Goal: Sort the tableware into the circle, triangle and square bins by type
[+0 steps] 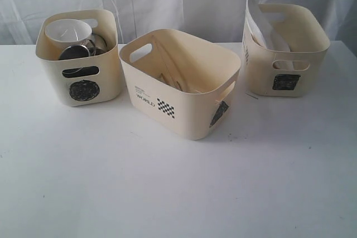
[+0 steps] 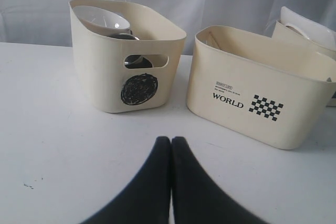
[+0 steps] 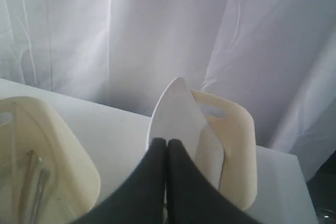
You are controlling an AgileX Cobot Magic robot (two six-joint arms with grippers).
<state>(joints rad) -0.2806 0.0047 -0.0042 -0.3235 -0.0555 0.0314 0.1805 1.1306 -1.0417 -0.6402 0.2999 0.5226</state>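
Apparently finished: the plate (image 1: 257, 22) leans in the square bin (image 1: 312, 62), a white bowl (image 1: 67, 29) tops the circle bin (image 1: 56, 79); right gripper (image 3: 167, 143) and left gripper (image 2: 171, 140), fingers pressed together and empty, should retreat without clipping the plate.

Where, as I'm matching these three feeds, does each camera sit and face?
Exterior: off-arm, raised, looking down on the table; no fingers visible.
Left wrist: low over the table, facing circle bin and triangle bin; shut left fingers show.
Right wrist: over square bin and plate, facing the curtain; shut right fingers show.
Shared: all show the triangle bin.
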